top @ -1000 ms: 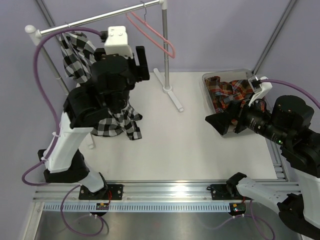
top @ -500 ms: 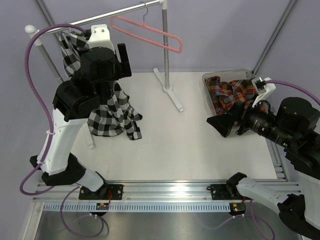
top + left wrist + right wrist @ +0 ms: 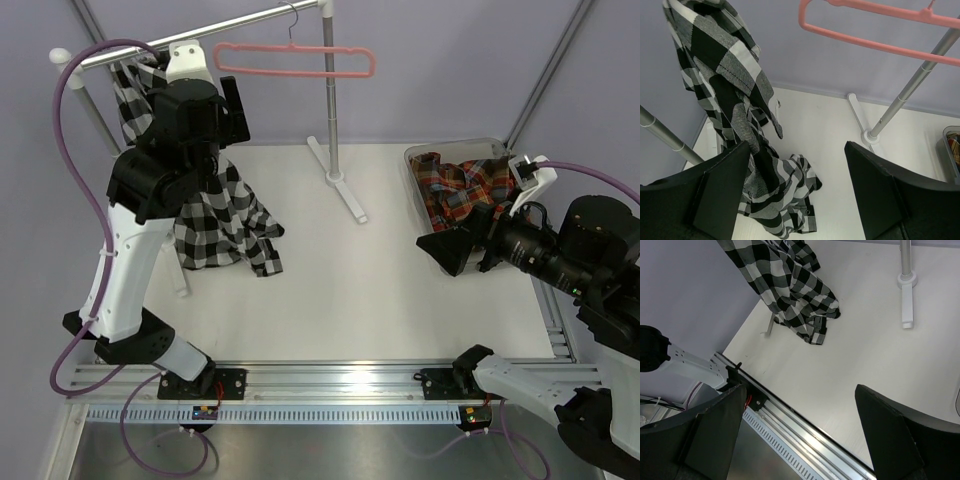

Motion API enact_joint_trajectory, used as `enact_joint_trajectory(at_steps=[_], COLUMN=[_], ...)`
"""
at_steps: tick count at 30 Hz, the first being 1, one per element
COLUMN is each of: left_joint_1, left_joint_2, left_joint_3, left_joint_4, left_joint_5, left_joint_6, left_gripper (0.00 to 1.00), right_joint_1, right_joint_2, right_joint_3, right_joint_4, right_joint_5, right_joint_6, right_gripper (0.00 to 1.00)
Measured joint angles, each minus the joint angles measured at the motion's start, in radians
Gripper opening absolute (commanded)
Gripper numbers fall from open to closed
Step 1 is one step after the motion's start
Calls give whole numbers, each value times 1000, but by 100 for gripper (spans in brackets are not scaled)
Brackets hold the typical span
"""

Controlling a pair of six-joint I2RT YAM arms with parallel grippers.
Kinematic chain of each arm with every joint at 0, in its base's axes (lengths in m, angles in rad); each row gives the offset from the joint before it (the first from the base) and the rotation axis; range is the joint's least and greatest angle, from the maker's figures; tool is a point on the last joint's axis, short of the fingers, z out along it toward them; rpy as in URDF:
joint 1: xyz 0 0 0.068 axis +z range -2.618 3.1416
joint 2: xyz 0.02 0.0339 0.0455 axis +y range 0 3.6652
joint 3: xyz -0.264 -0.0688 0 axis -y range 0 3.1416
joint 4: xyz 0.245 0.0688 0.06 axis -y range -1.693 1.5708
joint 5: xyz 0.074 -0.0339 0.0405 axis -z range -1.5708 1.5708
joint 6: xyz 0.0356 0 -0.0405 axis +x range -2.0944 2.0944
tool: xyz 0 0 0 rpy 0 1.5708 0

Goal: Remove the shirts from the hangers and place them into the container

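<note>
Black-and-white shirt seemingly beyond left end effector

The room is brightly and evenly lit from overhead, with soft light. In the top view the white table looks nearly washed out around the centre. The black-and-white shirt lays only a faint, soft-edged shadow on it. The hardest glare is a white streak on the aluminium rail at 6 o'clock, and it shows again at 6 o'clock in the right wrist view. Both wrist views hold the far scene sharp. Down at 7 and 5 o'clock, the fingers of the left gripper and the right gripper are near-black and slightly soft, with little surface detail. The wide lens tilts the rack pole at 3 o'clock.
</note>
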Motion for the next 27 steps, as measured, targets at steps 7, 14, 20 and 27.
enact_joint_trajectory(at_steps=[7, 14, 20, 27], left_joint_1=[12, 12, 12, 12], left_joint_2=[8, 7, 7, 14], left_joint_3=[-58, -50, -47, -45], left_joint_4=[9, 11, 5, 10], left_joint_5=[57, 64, 18, -56], left_joint_6=[-16, -22, -44, -66], left_gripper=[81, 81, 70, 40], right_joint_1=[0, 0, 0, 0], right_joint_2=[5, 6, 7, 10], right_joint_3=[1, -6, -5, 15], right_joint_4=[-4, -2, -7, -23], right_joint_5=[-1, -8, -8, -8], right_joint_6=[0, 0, -5, -12], right_gripper=[99, 100, 99, 100])
